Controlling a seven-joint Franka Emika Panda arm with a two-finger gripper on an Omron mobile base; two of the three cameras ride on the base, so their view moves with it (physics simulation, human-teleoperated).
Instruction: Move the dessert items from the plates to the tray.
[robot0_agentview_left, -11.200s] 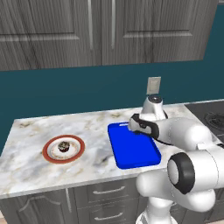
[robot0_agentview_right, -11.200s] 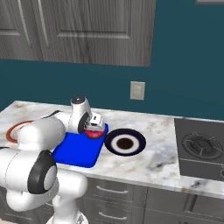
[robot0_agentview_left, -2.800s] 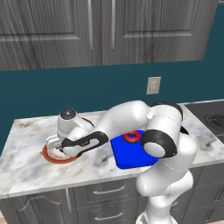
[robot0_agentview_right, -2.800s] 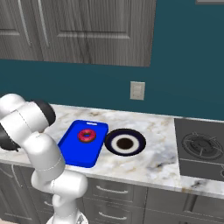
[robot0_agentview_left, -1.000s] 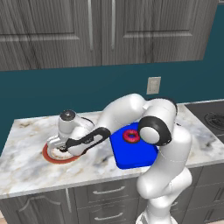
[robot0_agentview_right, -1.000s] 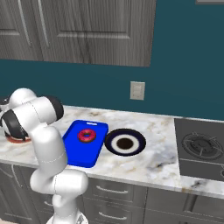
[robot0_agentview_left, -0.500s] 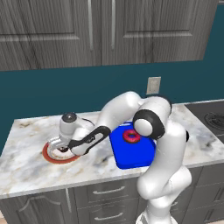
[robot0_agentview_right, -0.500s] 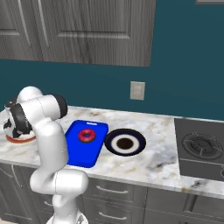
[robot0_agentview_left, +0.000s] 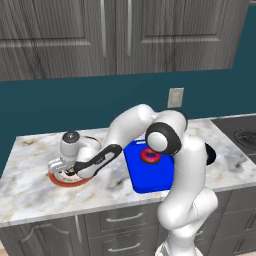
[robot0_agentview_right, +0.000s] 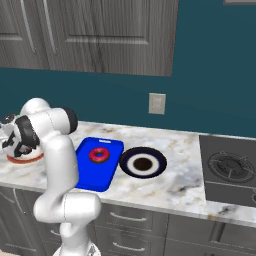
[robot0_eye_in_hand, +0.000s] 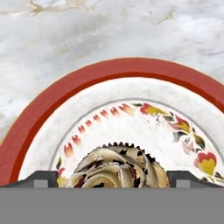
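jaws wide open, low over the red-rimmed plate (robot0_agentview_left: 65, 179) at the left of the bench (robot0_agentview_left: 30, 195), fingertips (robot0_eye_in_hand: 43, 178) either side of the cupcake (robot0_eye_in_hand: 118, 168), which sits on the plate; they look not yet closed on it, though contact is hard to judge. donut (robot0_agentview_left: 150, 156) lies on the blue tray (robot0_agentview_left: 150, 177) mid-bench. navy plate (robot0_agentview_right: 143, 163) sits just right of the tray.

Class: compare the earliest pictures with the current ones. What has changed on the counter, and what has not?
The donut left the gripper and now lies on the tray. The arm swung left; its open gripper is down around the cupcake. Cupcake, both plates and tray stayed put.
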